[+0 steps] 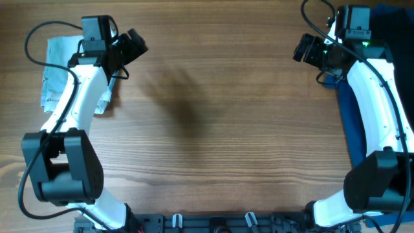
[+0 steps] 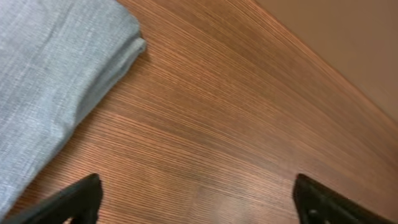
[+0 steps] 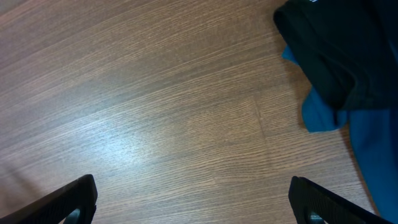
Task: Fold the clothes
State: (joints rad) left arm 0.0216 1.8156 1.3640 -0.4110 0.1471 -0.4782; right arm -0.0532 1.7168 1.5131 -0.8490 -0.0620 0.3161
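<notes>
Two grippers, three garments and one table (image 1: 213, 116) are recorded.

- Table: brown wood-grain surface, fine straight lines, slight sheen. A wide bare stretch is seen across its middle.
- Denim shorts (image 1: 57, 72): pale blue, faded, finely woven cloth. They are laid as a flat layered bundle at the table's far left corner, partly covered by the left arm. One rounded folded edge is seen in the left wrist view.
- Dark blue garment (image 1: 352, 123): smooth cloth, draped along the table's right edge.
- Black garment (image 3: 329, 50): matte, rumpled, heaped at the table's far right corner over the blue one.
- Left gripper (image 2: 199, 205): black fingers held wide apart over bare table beside the shorts, nothing gripped.
- Right gripper (image 3: 193, 202): fingers likewise spread, nothing gripped, over bare table near the dark garments.
</notes>
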